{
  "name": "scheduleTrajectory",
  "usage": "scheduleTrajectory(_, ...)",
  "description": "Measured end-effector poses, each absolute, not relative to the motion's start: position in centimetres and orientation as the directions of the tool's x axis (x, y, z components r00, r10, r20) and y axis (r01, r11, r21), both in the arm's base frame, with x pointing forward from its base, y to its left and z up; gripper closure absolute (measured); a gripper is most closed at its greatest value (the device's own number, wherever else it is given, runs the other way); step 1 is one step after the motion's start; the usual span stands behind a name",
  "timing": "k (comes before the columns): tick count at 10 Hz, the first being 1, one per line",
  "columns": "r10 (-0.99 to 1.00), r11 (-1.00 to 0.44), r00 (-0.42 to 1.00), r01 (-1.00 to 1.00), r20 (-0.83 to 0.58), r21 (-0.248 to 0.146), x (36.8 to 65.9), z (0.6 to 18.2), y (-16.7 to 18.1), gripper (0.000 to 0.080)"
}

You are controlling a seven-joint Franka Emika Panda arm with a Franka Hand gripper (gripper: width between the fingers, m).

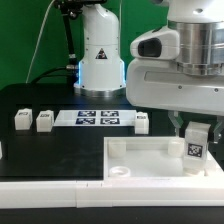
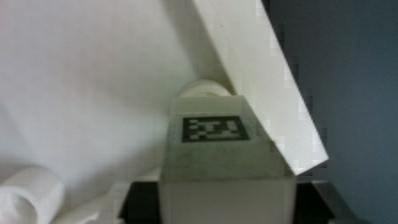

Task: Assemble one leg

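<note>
The panel (image 1: 150, 160) rim crowds the leg (image 1: 195, 141); table (image 1: 60, 150) alongside lies free.

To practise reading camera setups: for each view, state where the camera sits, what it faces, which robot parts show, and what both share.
Exterior view: off the arm, facing across the table at the panel; the arm and tool show.
Wrist view: on the wrist, looking close at the leg in the tool; the dark gripper fingers show at the bottom.
Shared: the leg with its tag, and the panel rim.

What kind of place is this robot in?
Probably a robot research lab: a black table, a marker board with printed tags, and a robot arm whose claw grips a tagged leg.
</note>
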State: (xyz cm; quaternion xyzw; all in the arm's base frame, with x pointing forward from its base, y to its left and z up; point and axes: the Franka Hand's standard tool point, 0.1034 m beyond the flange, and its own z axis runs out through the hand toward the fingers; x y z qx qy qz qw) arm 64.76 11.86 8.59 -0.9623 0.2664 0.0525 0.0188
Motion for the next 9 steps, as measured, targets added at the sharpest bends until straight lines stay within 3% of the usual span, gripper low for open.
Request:
scheduleTrajectory(4,-0.849,-0.526,0.521,-0.849,-0.082,0.053,64.75,8.56,11.84,0.0508)
scheduleTrajectory(6,-0.864,-0.502,0.497,-0.863,-0.084,0.054,64.76,8.55,11.78,0.0508)
scheduleTrajectory(8,-0.842,-0.537,0.532,-0.842,-0.092,0.048,64.72,8.52,11.96,0.0260)
scheduleTrajectory(9,-0.801,-0.596,0.591,-0.802,-0.094,0.042,64.70,8.51,12.05,0.0176)
